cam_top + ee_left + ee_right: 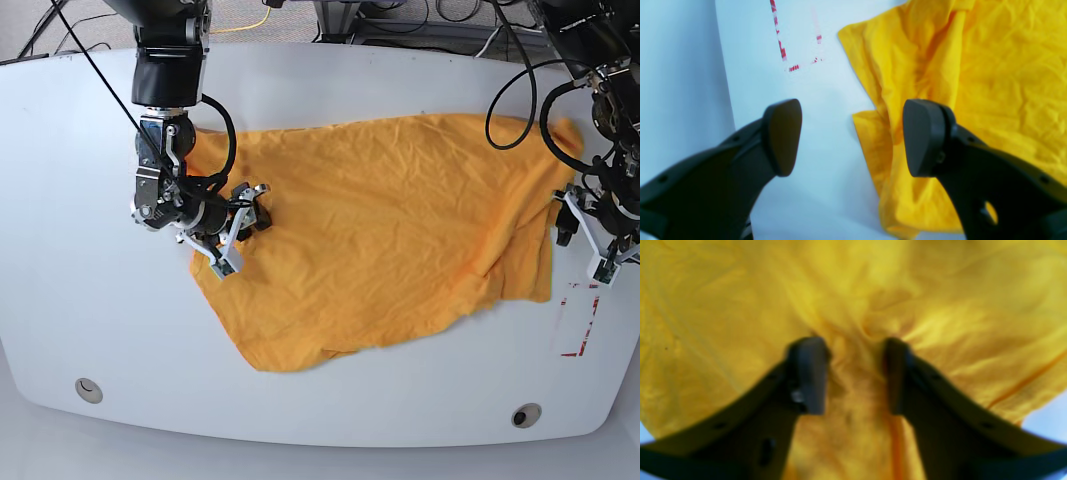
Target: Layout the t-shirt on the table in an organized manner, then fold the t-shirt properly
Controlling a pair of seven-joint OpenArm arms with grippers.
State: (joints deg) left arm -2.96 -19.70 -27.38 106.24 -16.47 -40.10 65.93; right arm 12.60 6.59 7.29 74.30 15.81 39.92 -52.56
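Base view, t-shirt (pixel 390 240): it lies across the middle of the table (pixel 330 420), spread wide but not squared up, with its near-left corner sagging toward the front edge and its right side reaching almost to the red-tape rectangle (pixel 580 325).
Why it lies so: my reading is that the layout step is under way; the cloth is open enough to work with, yet the outline is ragged and no fold has been made.
Look of the cloth: plain orange-yellow, soft, creased all over; a thicker doubled band runs along the edge seen from the left wrist. No drawing shows on the upper face.
Right gripper (pixel 853 373): pressed down into the shirt's left portion, with a ridge of fabric bunched up between its two pads, which sit fairly close together. The wrist picture is blurred, so whether the pinch is complete I cannot tell; it looks like a grab being made to tug that side straight.
Left gripper (pixel 851 138): released, jaws wide apart, hovering at the shirt's right edge with one pad over bare table and the other over cloth. Nothing is between them.
Why it sits there: placed, I judge, to take the opposite edge so the two arms can stretch the shirt flat.
Table around: white, with one round grommet (pixel 88 389) near the front left and another (pixel 524 415) near the front right.
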